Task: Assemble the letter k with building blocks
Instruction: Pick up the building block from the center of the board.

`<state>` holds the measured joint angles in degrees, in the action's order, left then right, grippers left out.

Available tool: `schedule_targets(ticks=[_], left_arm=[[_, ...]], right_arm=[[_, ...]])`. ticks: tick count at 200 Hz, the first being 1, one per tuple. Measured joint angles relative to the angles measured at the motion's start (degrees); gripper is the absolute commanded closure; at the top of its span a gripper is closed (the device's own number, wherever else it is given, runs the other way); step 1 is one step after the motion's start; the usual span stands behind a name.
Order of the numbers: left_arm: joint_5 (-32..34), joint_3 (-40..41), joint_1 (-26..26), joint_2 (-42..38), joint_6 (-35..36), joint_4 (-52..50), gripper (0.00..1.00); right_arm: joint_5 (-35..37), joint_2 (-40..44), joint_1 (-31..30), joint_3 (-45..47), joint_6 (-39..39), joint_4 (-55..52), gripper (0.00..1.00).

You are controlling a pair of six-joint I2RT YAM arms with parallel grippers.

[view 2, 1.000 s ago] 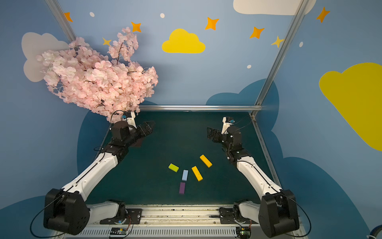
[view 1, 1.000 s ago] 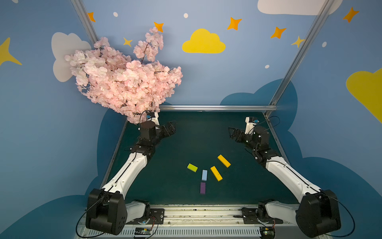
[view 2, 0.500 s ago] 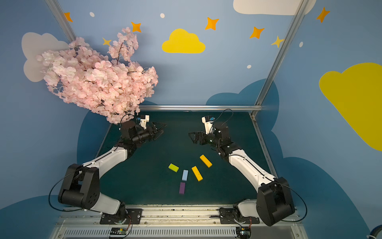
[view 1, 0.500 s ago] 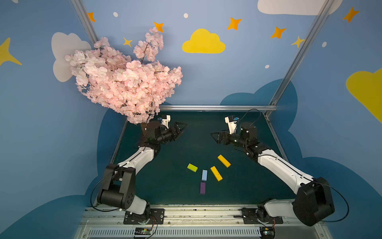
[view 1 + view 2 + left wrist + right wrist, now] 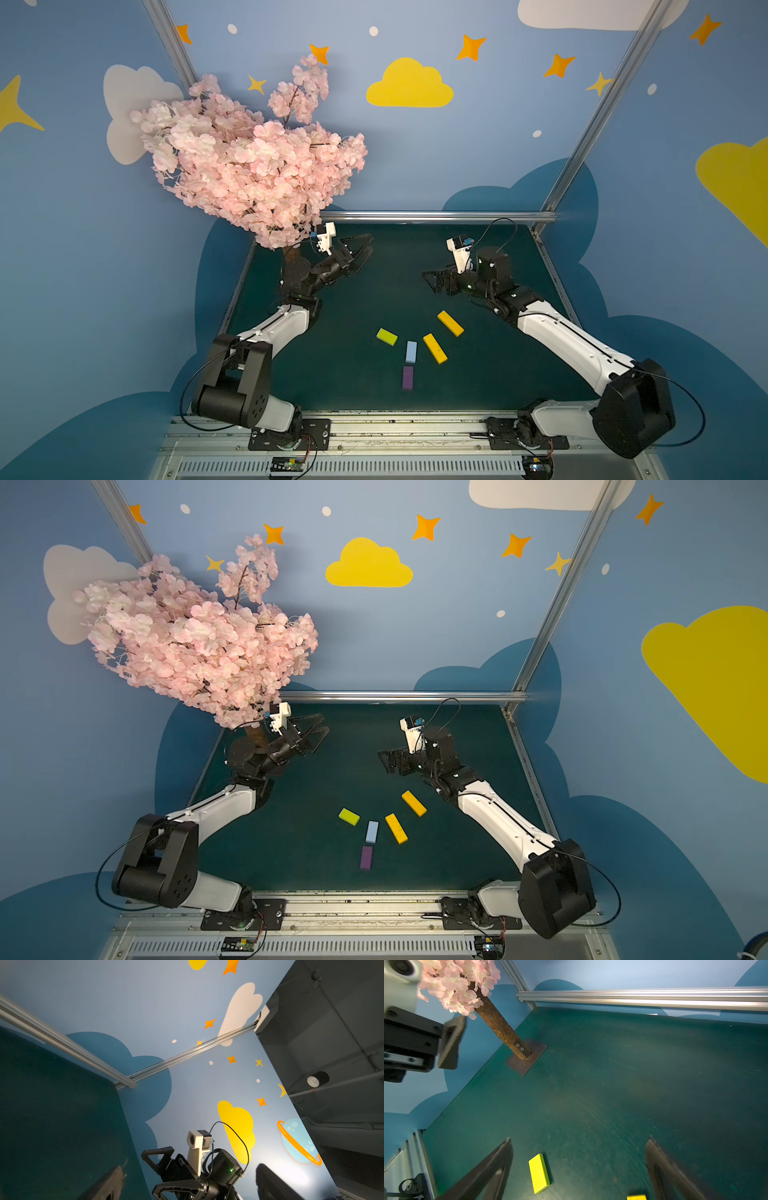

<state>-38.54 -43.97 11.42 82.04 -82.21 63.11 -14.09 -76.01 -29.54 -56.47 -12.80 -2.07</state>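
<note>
on green table (image 5: 332,374), five building blocks (image 5: 411,351) lie loose.

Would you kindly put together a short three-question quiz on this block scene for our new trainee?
1. True or false: the left tool and the right tool are both open and hold nothing.
2. What colour is the block nearest the robot's bases? A red; B purple; C white.
3. Fill in: ___ orange-yellow blocks lie on the table.
Key: 1 true; 2 B; 3 two.
</note>
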Motion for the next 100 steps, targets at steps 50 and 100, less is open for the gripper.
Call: schedule_targets(ticks=[50, 100], left_arm=[[7.4, -12.6, 3.3, -16.5, 22.6, -39.2, 0.00], [27.1, -28.7, 13.1, -16.6, 44.4, -74.9, 0.31]], right_arm=[[0.2, 0.0, -0.3, 0.0, -0.3, 0.0, 0.01], [1.6, 0.0, -0.6, 0.0, -0.2, -0.2, 0.01]])
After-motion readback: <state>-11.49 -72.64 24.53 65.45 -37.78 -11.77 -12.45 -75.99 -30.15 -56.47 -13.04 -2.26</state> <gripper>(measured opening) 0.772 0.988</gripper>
